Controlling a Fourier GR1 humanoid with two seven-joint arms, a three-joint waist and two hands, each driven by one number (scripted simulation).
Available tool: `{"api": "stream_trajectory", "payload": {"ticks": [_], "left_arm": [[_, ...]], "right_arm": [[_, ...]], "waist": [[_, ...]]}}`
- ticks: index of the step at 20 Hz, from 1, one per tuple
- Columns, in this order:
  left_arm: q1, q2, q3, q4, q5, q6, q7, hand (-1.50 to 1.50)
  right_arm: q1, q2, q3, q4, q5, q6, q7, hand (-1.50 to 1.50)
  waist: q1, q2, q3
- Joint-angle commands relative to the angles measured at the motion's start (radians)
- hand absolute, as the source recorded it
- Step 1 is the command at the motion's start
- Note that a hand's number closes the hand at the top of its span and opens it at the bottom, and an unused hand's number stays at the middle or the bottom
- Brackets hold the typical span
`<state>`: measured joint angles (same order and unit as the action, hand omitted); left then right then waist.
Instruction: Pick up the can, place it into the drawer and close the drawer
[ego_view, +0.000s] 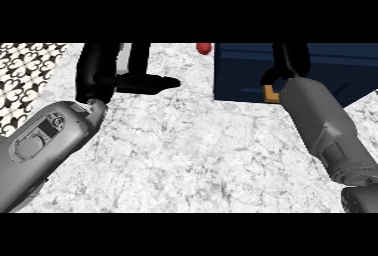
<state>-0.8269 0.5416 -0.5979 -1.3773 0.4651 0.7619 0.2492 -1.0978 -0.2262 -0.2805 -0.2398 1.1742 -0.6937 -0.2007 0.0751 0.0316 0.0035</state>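
Up top, right hand (289, 60) over drawer (244, 70)

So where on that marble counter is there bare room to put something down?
The widest bare patch of counter lies between the two forearms. It is crowded by the dark blue drawer, where the right robot hand is, and around the left robot hand.

Grey forearms (44, 145) — black hands (111, 70), black fingers (151, 82).

Counter (192, 150): white marbled top, patterned tile at its left edge.
Drawer (244, 70): dark blue, at the far right.
Right hand (289, 62): over the drawer, at its orange handle (271, 93).
Left hand (111, 70): far left, fingers straight.
Red thing (204, 48): far edge, beside the drawer.
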Motion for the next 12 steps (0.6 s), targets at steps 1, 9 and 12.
{"api": "stream_trajectory", "payload": {"ticks": [1, 9, 12], "left_arm": [[0.015, 0.002, 0.015, 0.008, 0.003, -0.018, -0.011, -1.5], [0.09, 0.022, 0.041, -0.028, 0.0, -0.009, -0.029, -1.5], [0.07, 0.039, 0.051, -0.011, -0.004, -0.026, -0.005, -1.5]], "right_arm": [[-0.067, 0.054, -0.108, -0.041, -0.138, 0.003, -0.088, -1.5], [-0.073, 0.105, -0.262, -0.076, -0.329, 0.084, -0.255, -1.5], [-0.091, 0.127, -0.329, -0.081, -0.41, 0.139, -0.277, -1.5]], "waist": [[0.017, 0.006, 0.002], [0.0, -0.009, 0.0], [-0.02, -0.014, 0.0]]}}
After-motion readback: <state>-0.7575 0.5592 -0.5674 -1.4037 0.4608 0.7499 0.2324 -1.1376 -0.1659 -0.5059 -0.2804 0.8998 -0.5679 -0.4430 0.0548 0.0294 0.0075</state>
